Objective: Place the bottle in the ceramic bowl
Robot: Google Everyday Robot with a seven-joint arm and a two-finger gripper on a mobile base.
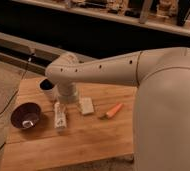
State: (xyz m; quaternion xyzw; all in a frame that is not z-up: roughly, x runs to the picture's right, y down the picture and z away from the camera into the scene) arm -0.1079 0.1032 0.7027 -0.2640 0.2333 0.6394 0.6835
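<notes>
The bottle is small, white and oblong with a dark-marked label. It lies flat on the wooden table, its long side running toward the front edge. My gripper points down right over the bottle's far end, open, and is still well above the bottle, not touching it. The ceramic bowl, dark brown-purple and glossy inside, sits left of the bottle, about a bottle's length away.
A white cup with a dark inside stands behind the bowl, close to my wrist. A flat pale block and an orange carrot-like piece lie to the right of the bottle. My arm's bulk fills the right side of the view.
</notes>
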